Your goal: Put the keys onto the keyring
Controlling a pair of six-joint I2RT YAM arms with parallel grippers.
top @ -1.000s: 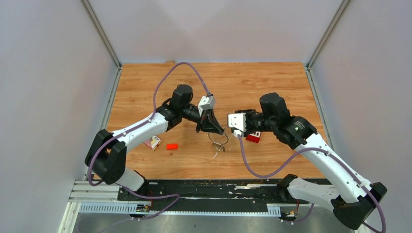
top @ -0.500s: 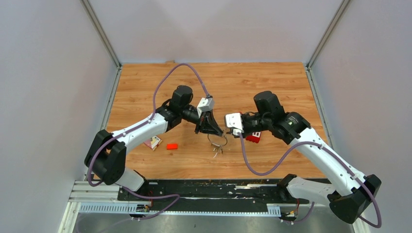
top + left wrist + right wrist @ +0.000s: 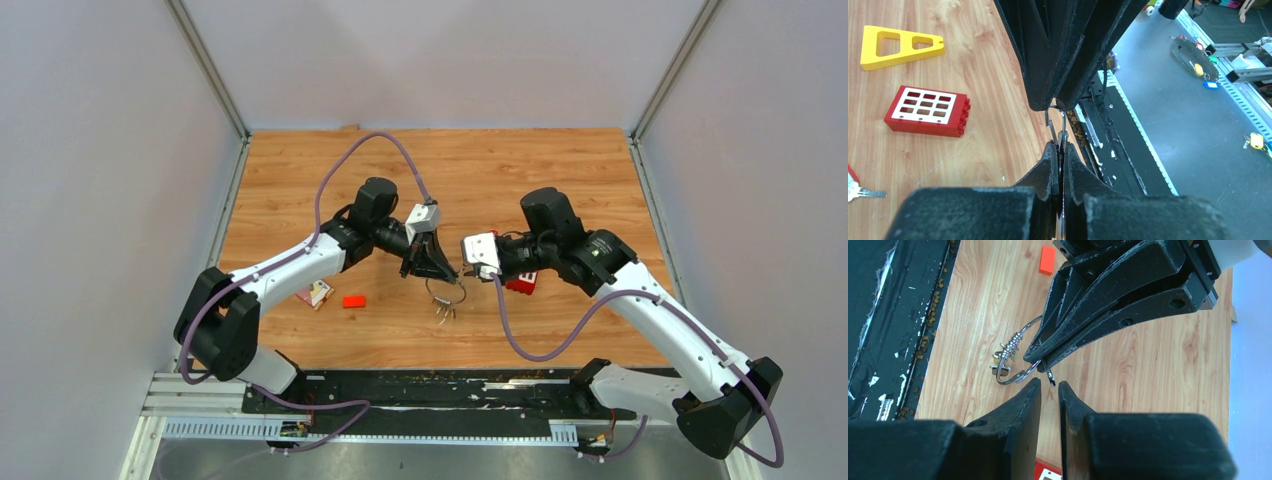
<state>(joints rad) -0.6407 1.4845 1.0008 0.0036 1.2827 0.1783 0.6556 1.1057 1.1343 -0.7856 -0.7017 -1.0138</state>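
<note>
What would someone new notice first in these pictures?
Two grippers meet tip to tip over the middle of the table. The left gripper pinches the keyring, and the right gripper points its narrowly parted fingers right at the ring. A small bunch of keys hangs on the ring.
</note>
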